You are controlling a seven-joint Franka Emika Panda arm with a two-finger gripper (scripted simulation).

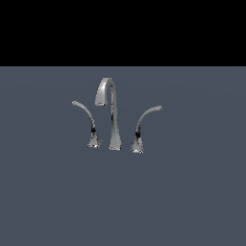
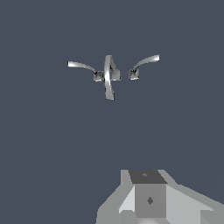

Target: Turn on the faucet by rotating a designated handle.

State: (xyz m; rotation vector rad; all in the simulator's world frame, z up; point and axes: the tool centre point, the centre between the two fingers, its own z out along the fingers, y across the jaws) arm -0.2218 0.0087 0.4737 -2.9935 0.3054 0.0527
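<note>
We are at the approach step — our tool (image 2: 146, 205) sits well apart from the shiny chrome three-piece faucet (image 1: 111, 113) on the grey tabletop (image 1: 192, 202), fingers unseen, so we cannot tell its state. Next, we judge, it must reach the slim chrome leftward-sweeping lever (image 1: 86, 120) on the exterior view's left.

The light was dim and even. The pictures looked a bit blurry and blocky. Only the shiny faucet (image 1: 111, 115) showed bright glints.

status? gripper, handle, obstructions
Gripper far from faucet, jaw state unclear. Handle untouched, tip sweeping to exterior view's left. Nothing in the way.
</note>
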